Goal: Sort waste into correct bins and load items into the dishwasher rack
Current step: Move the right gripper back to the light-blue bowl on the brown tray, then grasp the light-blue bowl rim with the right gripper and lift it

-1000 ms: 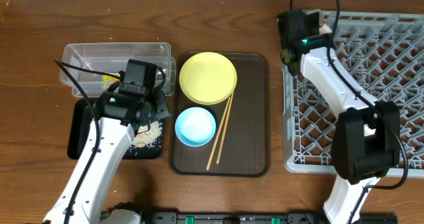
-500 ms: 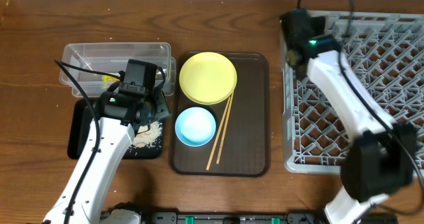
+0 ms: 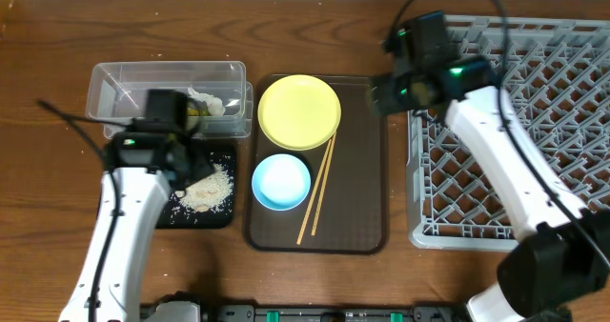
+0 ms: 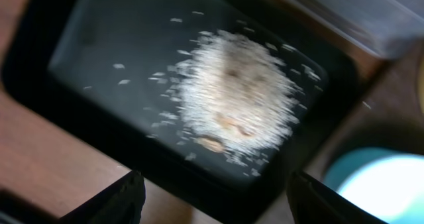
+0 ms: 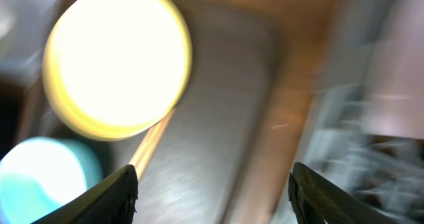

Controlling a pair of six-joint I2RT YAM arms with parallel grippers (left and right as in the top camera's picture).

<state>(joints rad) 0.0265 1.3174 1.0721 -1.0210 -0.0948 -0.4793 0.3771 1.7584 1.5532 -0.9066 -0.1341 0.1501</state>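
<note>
We list:
- Left pincer (image 4: 215,181): released, empty, above rice scraps (image 4: 235,105) heaped in black tray (image 4: 99,52).
- Right pincer (image 5: 213,171): released, empty, over brown tray (image 3: 367,170).
- Brown tray carries yellow plate (image 3: 299,111), blue bowl (image 3: 281,181), chopsticks (image 3: 316,191).
- Rack (image 3: 534,122): beside it.

Robot lab bench, mocked up as a kitchen dish-clearing stn.
Wood table (image 3: 57,36) w/ two cabled white arms (image 3: 496,150); grey dishwasher rack (image 3: 572,74) on right, brown tray (image 3: 362,170) of dishes (image 3: 298,110) mid, clear tub (image 3: 124,79) & black tray (image 3: 191,221) on left.

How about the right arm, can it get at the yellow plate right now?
Probably yes: its open fingers hover just beside the yellow plate, whose top is bare on the brown tray.
</note>
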